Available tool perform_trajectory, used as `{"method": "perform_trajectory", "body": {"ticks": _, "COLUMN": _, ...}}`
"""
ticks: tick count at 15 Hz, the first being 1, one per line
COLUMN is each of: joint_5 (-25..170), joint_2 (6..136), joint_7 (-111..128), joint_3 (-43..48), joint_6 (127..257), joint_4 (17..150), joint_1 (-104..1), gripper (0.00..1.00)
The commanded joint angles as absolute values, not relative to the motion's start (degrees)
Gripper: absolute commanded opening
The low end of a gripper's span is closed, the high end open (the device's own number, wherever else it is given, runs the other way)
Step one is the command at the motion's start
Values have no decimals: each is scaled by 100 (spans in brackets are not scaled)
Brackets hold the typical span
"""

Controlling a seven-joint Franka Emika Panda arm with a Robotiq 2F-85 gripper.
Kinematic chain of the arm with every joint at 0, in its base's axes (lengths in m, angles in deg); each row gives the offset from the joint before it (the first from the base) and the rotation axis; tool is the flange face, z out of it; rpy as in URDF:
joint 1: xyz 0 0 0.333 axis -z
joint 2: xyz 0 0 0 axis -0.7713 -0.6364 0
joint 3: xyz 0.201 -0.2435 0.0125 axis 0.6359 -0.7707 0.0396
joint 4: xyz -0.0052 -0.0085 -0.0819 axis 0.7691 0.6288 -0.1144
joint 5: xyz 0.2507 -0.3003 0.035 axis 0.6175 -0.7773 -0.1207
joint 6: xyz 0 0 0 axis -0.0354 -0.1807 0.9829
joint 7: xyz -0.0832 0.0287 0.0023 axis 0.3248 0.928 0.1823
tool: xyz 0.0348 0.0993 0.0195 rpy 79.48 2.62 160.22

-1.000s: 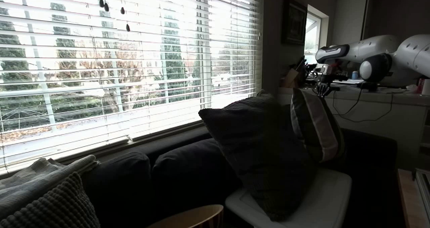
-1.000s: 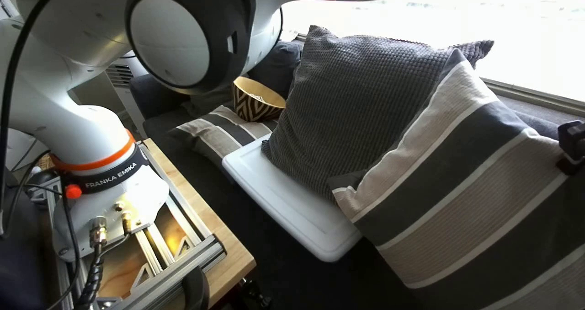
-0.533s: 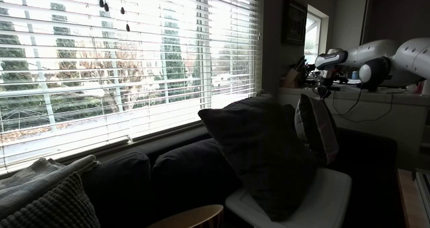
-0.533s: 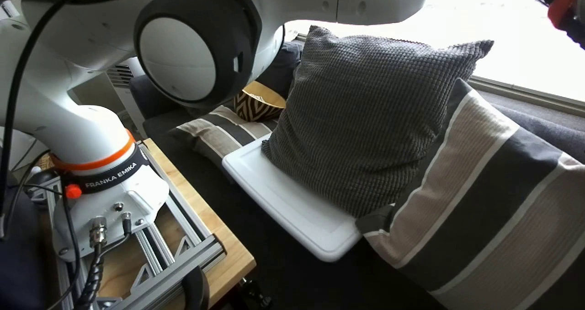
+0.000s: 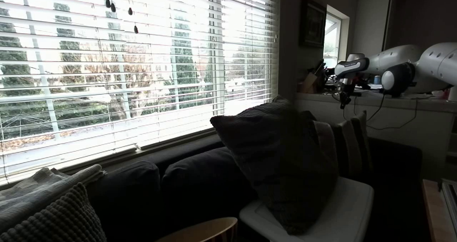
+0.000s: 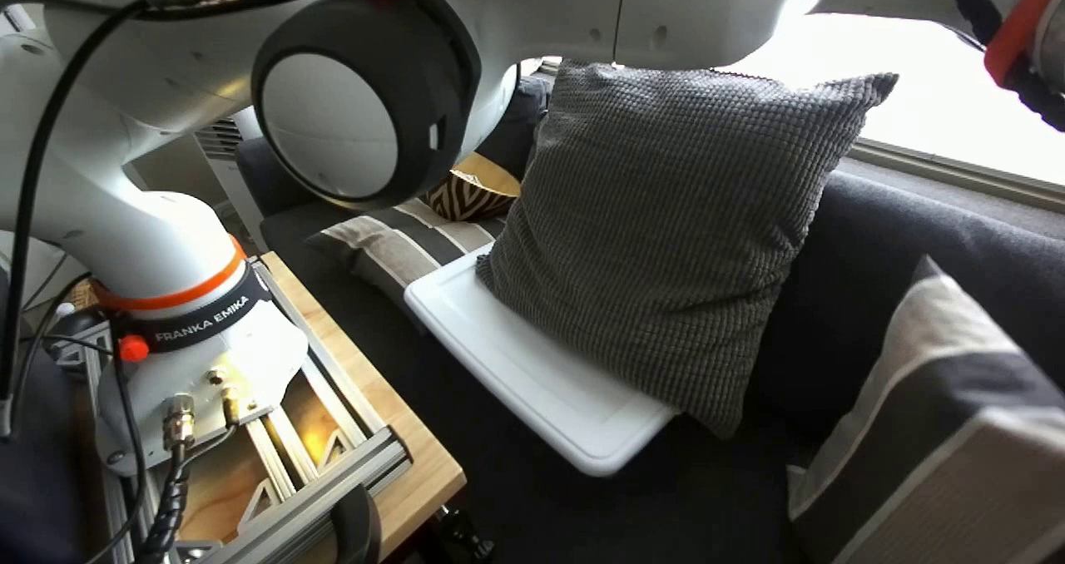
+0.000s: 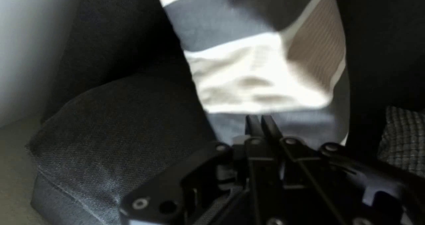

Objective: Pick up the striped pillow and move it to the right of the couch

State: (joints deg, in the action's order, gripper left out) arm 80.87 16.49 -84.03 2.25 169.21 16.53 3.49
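Observation:
The striped pillow (image 6: 940, 431) stands tilted on the dark couch (image 6: 915, 223) in an exterior view, cut off by the frame edge. In an exterior view it also shows, partly hidden behind the dark pillow (image 5: 348, 145). In the wrist view the striped pillow (image 7: 245, 75) lies below the fingertips, slightly blurred. My gripper (image 7: 261, 118) has its fingers almost together, with only a thin gap and nothing seen between them. In an exterior view the gripper (image 5: 343, 104) hangs above the pillow, apart from it. Part of the couch (image 7: 126, 135) shows in the wrist view.
A plain dark textured pillow (image 6: 666, 231) leans on a white panel (image 6: 532, 398). Another striped cushion (image 6: 408, 244) lies flat near a patterned bowl (image 6: 474, 194). A window with blinds (image 5: 142, 74) runs behind the couch. A counter (image 5: 392, 101) stands behind the gripper.
The striped pillow hung at the gripper's fingertips before. It has come away from them, dropped, and tilted away from the dark pillow. The arm has lowered slightly.

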Motion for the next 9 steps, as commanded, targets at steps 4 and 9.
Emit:
{"method": "perform_trajectory", "body": {"ticks": 4, "joint_5": 8065, "joint_2": 1806, "joint_7": -8129, "joint_3": 501, "joint_6": 16791, "joint_4": 1747, "joint_1": 328, "gripper": 38}}
{"method": "perform_trajectory", "body": {"ticks": 9, "joint_5": 8056, "joint_2": 2413, "joint_7": -7796, "joint_3": 631, "joint_6": 15065, "joint_4": 1912, "joint_1": 271, "gripper": 77}}
